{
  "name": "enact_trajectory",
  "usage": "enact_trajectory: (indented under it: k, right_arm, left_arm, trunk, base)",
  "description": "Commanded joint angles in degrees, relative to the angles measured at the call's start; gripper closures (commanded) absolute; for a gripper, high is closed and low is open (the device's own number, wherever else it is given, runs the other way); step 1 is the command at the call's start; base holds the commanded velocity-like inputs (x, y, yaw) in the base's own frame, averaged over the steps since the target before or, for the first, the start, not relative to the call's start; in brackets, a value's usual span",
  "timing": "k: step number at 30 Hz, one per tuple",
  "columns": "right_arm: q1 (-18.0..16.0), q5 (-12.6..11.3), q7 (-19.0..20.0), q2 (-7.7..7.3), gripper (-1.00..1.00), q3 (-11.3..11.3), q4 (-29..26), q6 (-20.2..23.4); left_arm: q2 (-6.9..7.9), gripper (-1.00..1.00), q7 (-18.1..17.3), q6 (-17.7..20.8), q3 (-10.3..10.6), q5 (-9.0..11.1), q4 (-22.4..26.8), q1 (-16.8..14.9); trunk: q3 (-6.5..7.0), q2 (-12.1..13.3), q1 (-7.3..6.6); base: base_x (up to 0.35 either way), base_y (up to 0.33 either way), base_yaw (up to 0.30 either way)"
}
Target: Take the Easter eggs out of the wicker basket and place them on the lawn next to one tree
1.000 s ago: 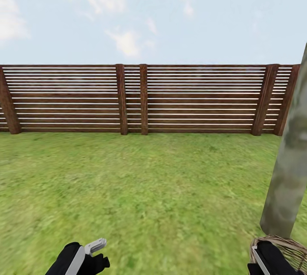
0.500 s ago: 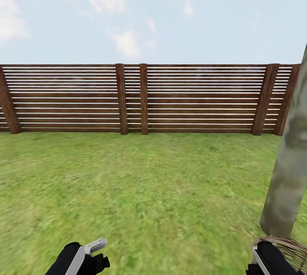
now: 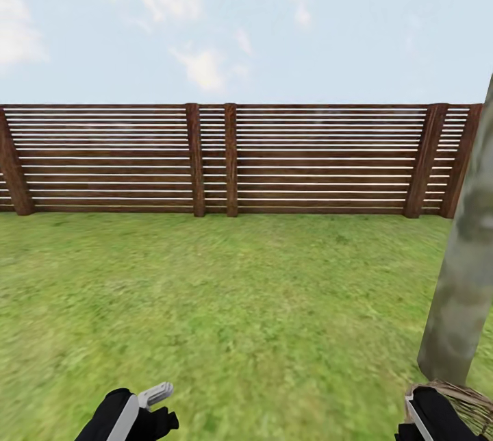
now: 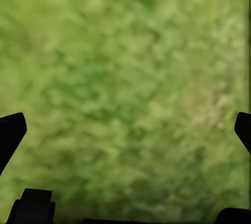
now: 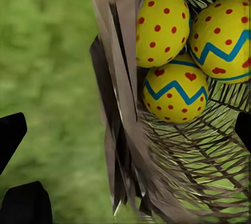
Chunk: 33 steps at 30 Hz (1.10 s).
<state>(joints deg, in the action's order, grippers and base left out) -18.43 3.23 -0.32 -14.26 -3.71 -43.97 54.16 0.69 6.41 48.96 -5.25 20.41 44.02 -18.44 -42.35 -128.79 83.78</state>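
The lawn (image 3: 226, 304) runs back to a brown slat fence (image 3: 226, 160). A pale tree (image 3: 462, 276) stands at the right, and the wicker basket (image 5: 157, 182) sits just beside its base, all three Easter eggs (image 5: 175, 96) inside. The right gripper (image 5: 125, 145) straddles the basket's rim, jaws spread wide. The left gripper (image 4: 125, 130) hangs over bare grass, fingers also apart.

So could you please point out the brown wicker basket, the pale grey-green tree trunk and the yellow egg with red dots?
brown wicker basket (image 5: 128, 109), right wrist view, braided rim.
pale grey-green tree trunk (image 3: 465, 270), head view, mid trunk.
yellow egg with red dots (image 5: 161, 28), right wrist view, shell centre.
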Motion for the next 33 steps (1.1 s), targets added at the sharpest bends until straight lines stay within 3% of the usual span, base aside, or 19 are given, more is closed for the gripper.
enact_trajectory:
  k: [1,33]
  right_arm:
    - [-0.02,0.29,0.12,0.02,-1.0,-0.07,-0.06,0.24]
    - [-0.02,0.47,0.15,0.02,-1.0,-0.07,-0.15,0.6]
  left_arm:
    - [-0.03,-1.0,0.53,0.22,-0.03,0.6,0.07,-0.02]
    - [-0.07,-1.0,0.53,0.17,-0.03,0.51,0.01,0.0]
  trunk:
    - [0.12,0.38,-0.24]
    - [5.86,13.22,-7.26]
  base:
    - [0.0,0.0,0.0]
    - [0.0,0.0,0.0]
